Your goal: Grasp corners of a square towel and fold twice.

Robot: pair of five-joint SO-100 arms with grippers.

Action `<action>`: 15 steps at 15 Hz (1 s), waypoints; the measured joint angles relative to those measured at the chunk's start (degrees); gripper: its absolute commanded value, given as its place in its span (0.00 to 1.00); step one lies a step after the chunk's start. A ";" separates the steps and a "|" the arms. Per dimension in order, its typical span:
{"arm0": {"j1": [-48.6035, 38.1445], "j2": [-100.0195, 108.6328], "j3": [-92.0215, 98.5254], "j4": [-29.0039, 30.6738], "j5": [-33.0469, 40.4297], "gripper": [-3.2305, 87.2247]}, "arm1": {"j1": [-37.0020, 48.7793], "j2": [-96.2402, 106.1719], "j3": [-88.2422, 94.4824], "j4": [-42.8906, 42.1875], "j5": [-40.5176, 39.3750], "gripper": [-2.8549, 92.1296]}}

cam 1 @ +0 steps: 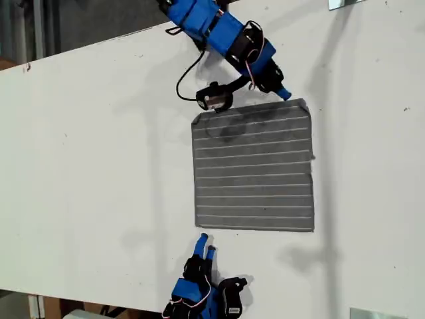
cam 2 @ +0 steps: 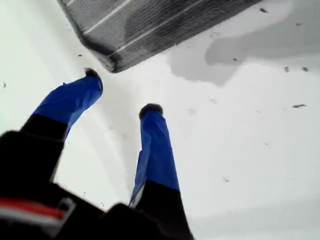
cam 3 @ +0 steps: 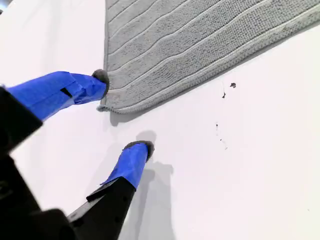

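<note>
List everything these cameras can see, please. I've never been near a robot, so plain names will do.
table: one, white, fills most of the exterior view.
towel: one, grey with thin pale stripes, lying flat near the table's middle.
metal plates: two, silvery, at the exterior view's top right and bottom right edges.
specks: a few, dark, on the table beside the towel.
cable: one, black, looping off the upper arm in the exterior view.
my first gripper: one, blue, open, just short of a towel corner.
my second gripper: one, blue, open, one finger touching the towel's edge beside a corner.
</note>
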 measured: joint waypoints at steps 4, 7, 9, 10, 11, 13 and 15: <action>0.00 0.00 0.00 0.00 0.88 0.30 | -1.67 -16.26 -18.37 0.35 -3.08 0.27; 0.00 0.00 0.00 0.00 0.97 0.30 | 0.00 -20.04 -22.59 -0.35 -7.21 0.28; 0.00 0.00 0.00 0.00 1.05 0.30 | 0.09 -20.48 -22.94 0.26 -7.82 0.29; 0.00 0.09 0.00 0.00 1.05 0.30 | -0.09 -20.57 -22.94 0.26 -7.91 0.29; 0.00 0.18 0.00 0.00 1.05 0.30 | 0.09 -20.65 -22.85 -0.26 -7.91 0.29; 0.00 0.18 0.00 0.00 1.23 0.30 | 0.00 -21.36 -20.74 -1.93 -7.91 0.29; 0.00 0.44 0.00 0.00 1.58 0.30 | -0.09 -21.53 -18.19 -3.78 -7.65 0.28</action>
